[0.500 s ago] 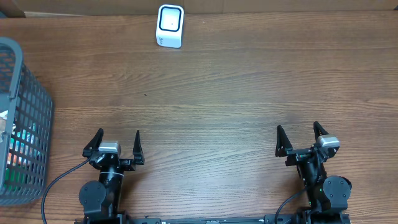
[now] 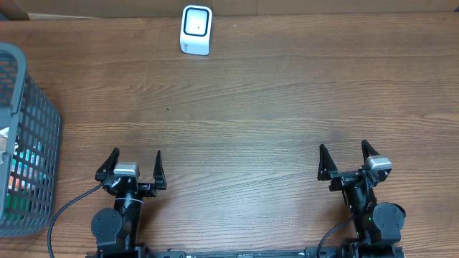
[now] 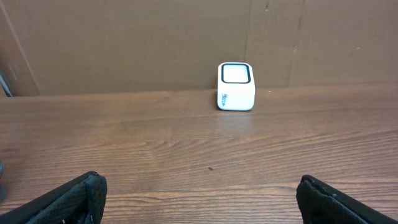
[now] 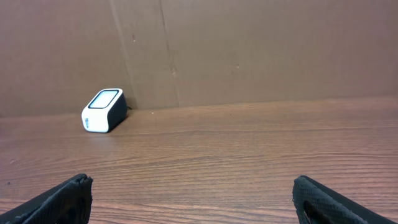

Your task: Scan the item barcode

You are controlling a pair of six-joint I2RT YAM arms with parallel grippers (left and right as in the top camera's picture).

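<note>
Above the surface [image 2: 251, 107], overhead: both arms sit parked at the near edge, so I judge the task not yet begun.
Overhead, left claw [image 2: 136, 153]: fingers spread wide apart, holding nothing, a little to the right of the basket.
Overhead, right claw [image 2: 343, 145]: likewise spread and empty, well apart from the left one.
Overhead, basket [image 2: 32, 136]: grey mesh at the left edge, partly cut off. It keeps the goods together on the left arm's side.
Overhead, item [image 2: 21, 172]: coloured packaging shows through the mesh. This is probably the thing to scan, though what it is cannot be told.
Overhead, scanner [image 2: 196, 29]: white and set at the far edge, with its window turned up and toward the arms, likely so that a barcode can be presented from their side.
Left wrist, scanner [image 3: 236, 86]: almost straight ahead and well apart from the spread fingers. Its dark-rimmed window slopes toward the camera, and it stands against a cardboard wall [image 3: 124, 43] that the overhead barely shows.
Left wrist, missing: basket and item are out of frame.
Right wrist, scanner [image 4: 103, 110]: off to the left and seen from its side, which shows the wedge shape. The item is not in sight here either.
</note>
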